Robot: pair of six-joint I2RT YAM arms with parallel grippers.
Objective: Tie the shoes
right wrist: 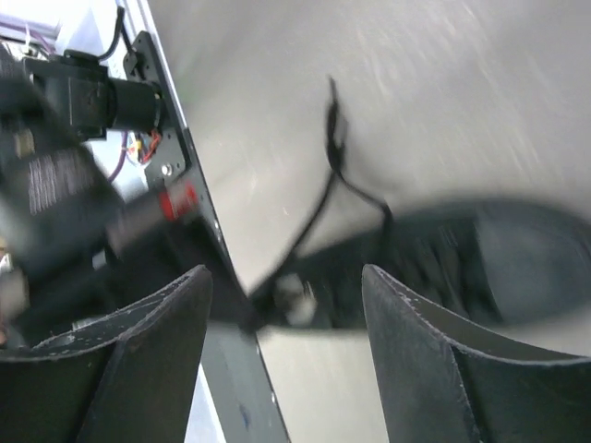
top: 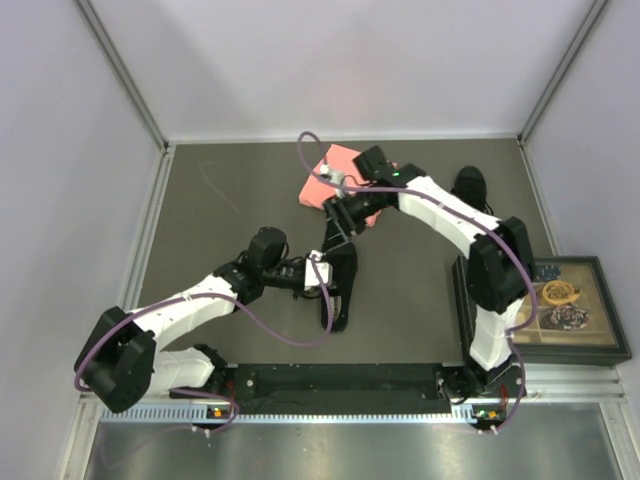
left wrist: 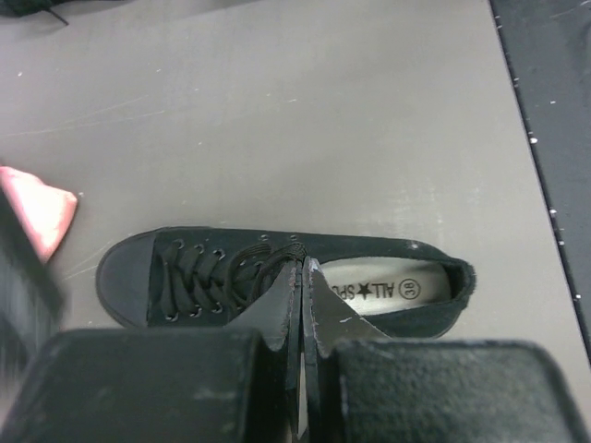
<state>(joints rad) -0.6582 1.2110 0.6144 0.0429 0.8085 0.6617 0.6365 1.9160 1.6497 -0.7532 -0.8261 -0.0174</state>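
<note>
One black shoe (top: 341,292) lies mid-table, toe away from the arm bases. The left wrist view shows this shoe (left wrist: 129,277) from above, with its pale insole (left wrist: 397,288). My left gripper (top: 323,274) hangs over the lacing. Its fingertips (left wrist: 303,269) are pressed together, and a lace (left wrist: 242,275) curves up into them. My right gripper (top: 338,222) hovers beyond the toe, open (right wrist: 284,277), with nothing between its fingers. A loose lace (right wrist: 331,148) trails from the shoe (right wrist: 499,258) across the table. The other shoe (top: 470,186) sits at the back right.
A pink folded cloth (top: 336,172) lies at the back, partly under the right arm, and shows in the left wrist view (left wrist: 37,214). A dark framed box (top: 575,305) of small items stands at the right edge. The black base rail (top: 340,380) runs along the near edge.
</note>
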